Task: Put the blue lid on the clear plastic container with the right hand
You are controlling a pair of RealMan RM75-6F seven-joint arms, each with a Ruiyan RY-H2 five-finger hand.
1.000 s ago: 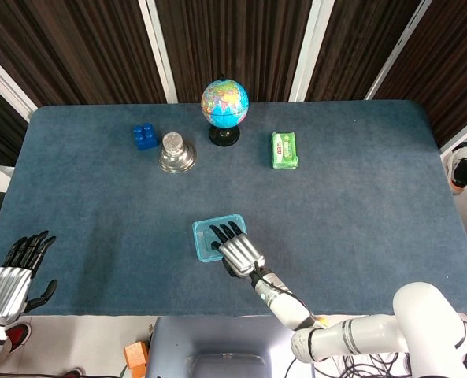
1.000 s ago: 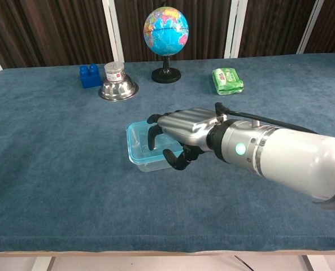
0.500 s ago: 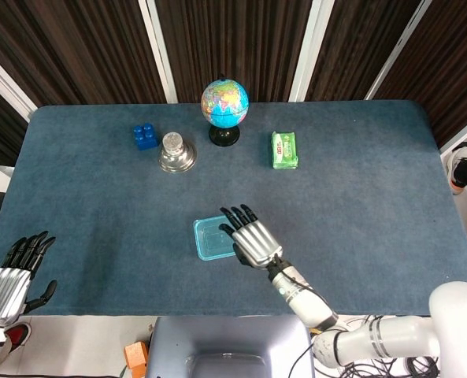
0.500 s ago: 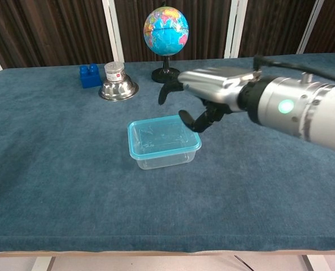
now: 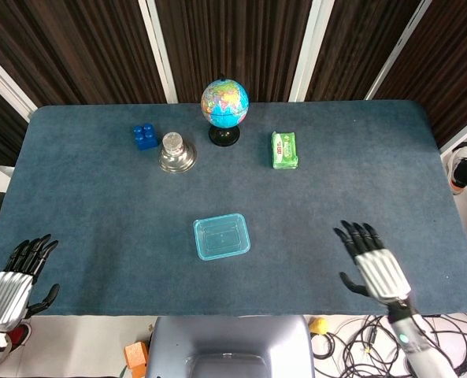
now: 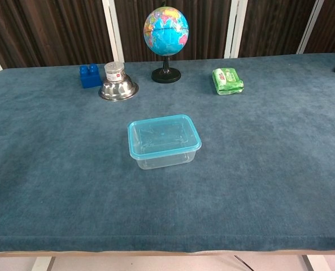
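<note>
The clear plastic container [image 5: 221, 236] [image 6: 163, 142] stands in the middle of the blue table with the blue lid [image 5: 221, 235] [image 6: 164, 135] sitting on its rim. My right hand [image 5: 372, 266] hovers over the table's front right part, well away from the container, fingers spread and holding nothing. In the chest view only a dark tip shows at the right edge. My left hand [image 5: 16, 278] hangs off the front left corner of the table, fingers apart and empty.
At the back stand a globe [image 5: 224, 106] [image 6: 166, 33], a green packet [image 5: 284, 150] [image 6: 227, 80], an upturned steel bowl with a small jar on it [image 5: 176, 153] [image 6: 117, 84], and a blue toy brick [image 5: 145, 135] [image 6: 89, 75].
My right hand has lifted off the lidded container and swung far to the right, out to the table's front right. The container with its lid stays put. The left hand barely moved.
</note>
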